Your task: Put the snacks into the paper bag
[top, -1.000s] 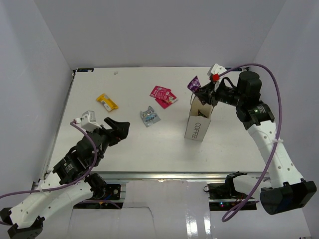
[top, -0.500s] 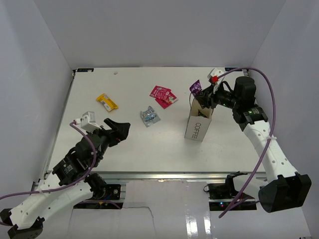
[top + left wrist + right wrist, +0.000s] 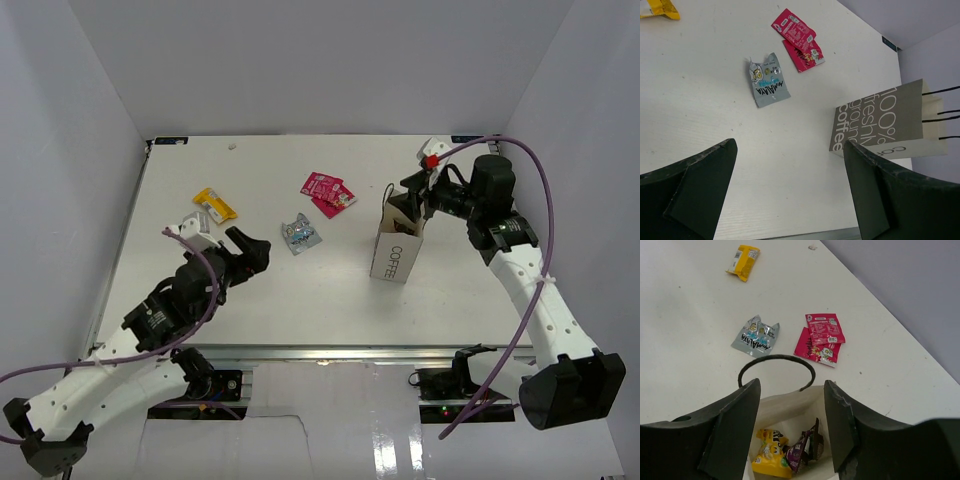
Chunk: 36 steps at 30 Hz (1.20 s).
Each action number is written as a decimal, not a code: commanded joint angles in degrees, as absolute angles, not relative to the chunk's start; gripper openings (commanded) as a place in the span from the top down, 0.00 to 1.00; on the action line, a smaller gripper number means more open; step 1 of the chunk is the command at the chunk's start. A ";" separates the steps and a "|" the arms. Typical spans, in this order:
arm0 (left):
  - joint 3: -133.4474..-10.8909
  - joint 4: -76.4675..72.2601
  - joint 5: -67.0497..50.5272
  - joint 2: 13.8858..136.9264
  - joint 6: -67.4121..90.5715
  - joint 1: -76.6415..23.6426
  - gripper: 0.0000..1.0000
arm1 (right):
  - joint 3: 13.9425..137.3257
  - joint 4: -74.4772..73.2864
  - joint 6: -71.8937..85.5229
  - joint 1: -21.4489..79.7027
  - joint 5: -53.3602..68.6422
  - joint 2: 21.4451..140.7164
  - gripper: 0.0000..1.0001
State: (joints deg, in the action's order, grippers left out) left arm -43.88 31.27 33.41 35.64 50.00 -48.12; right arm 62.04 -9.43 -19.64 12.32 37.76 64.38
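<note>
paper bag [image 3: 398, 240] stood upright at roughly 3 o'clock from the table [image 3: 250, 300] centre in the top view, "coffee" lettering on its near side, mouth open upward. right gripper [image 3: 413, 197] hung directly over that mouth. on the right wrist camera its two fingers [image 3: 735, 425] were parted about halfway, one either side of the opening, with nothing between them and no contact with the bag wall that i could make out. one thin dark handle [image 3: 776, 365] arched up just beyond the fingertips.

inside the bag, right wrist view: yellow packet [image 3: 771, 456] at the bottom, purple packet [image 3: 799, 452] leaning against it, dark brown packet [image 3: 816, 440] just beside at 2 o'clock. all three lay below the rim.

still on the table, top view:
- red-pink pair [image 3: 328, 193], overlapping, at 10 o'clock from the bag, well apart from it.
- silver-blue packet [image 3: 300, 234], crumpled, flat, at 9 o'clock from the bag and at 7 o'clock from the pink pair.
- second yellow packet [image 3: 214, 205], alone, at 10 o'clock from the silver-blue one.

left gripper [image 3: 250, 252] hung well above the table at 8 o'clock from the silver-blue packet, aimed toward it. left wrist view showed the jaws spread as wide as they go, empty, touching nothing; the silver-blue packet and the pink pair lay ahead between the finger lines.
</note>
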 commanded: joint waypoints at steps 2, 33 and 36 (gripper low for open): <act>-49.56 32.69 37.26 42.09 49.83 -47.20 0.02 | 65.74 -8.96 -18.37 11.25 39.99 62.58 0.35; -87.97 19.34 -3.08 117.58 28.74 5.19 0.07 | 67.06 -25.05 -24.79 -2.02 49.75 58.36 0.07; -90.26 19.42 -1.85 119.18 28.83 5.18 0.09 | 67.15 -24.87 -24.43 -2.46 49.83 58.71 0.07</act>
State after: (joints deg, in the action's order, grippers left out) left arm -86.96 19.51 -1.78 119.94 29.56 4.82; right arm 66.06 -25.58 -24.84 -1.89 48.42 58.87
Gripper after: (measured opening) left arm 0.917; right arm 0.932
